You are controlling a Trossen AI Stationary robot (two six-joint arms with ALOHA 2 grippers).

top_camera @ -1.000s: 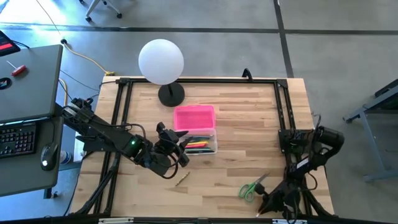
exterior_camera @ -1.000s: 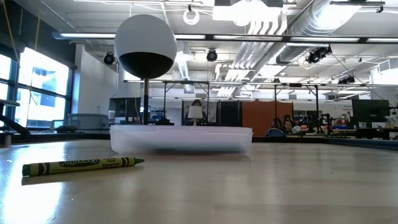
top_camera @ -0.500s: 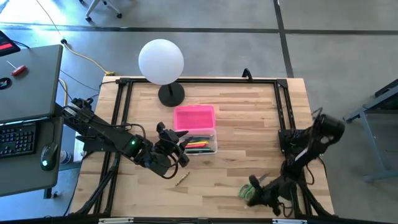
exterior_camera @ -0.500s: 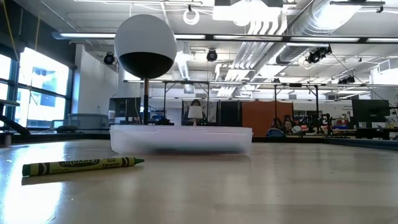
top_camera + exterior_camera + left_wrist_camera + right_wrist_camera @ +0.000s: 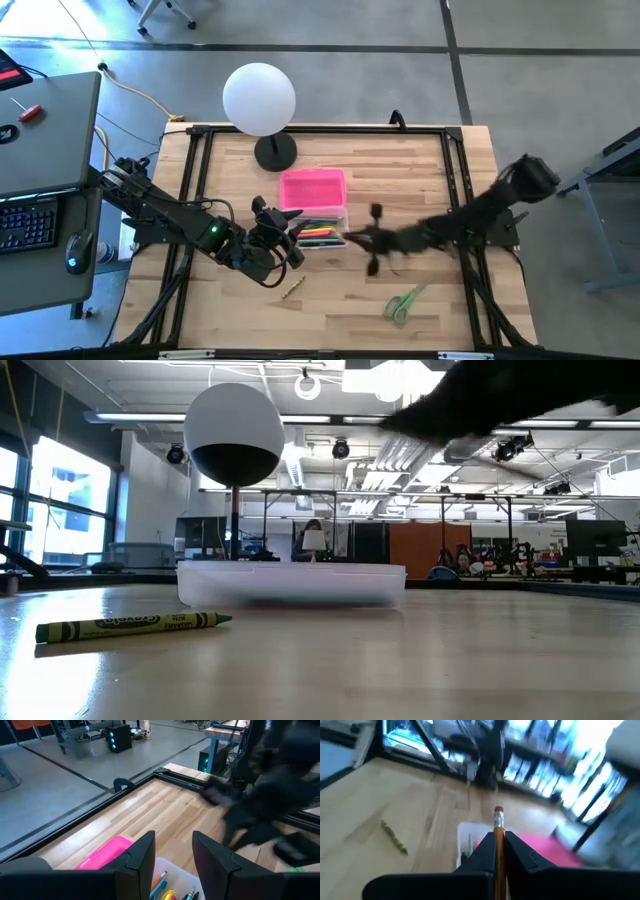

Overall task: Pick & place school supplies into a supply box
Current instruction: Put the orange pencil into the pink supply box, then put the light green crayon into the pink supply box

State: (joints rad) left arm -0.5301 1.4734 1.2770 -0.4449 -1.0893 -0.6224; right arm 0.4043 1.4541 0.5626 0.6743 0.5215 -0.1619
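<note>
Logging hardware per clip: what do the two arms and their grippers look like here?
Both arms are dark, jointed and slim. The left arm shows a small green light near its wrist and loose cabling at its base. The left gripper has two flat, angular black fingers. The right gripper has similar dark, tapering fingers; the right arm is motion-blurred.

Grey concrete floor (image 5: 400, 25); grey desk (image 5: 45, 130) beside table; windows (image 5: 60, 510) bright; exposed ceiling ducts (image 5: 440, 400).
</note>
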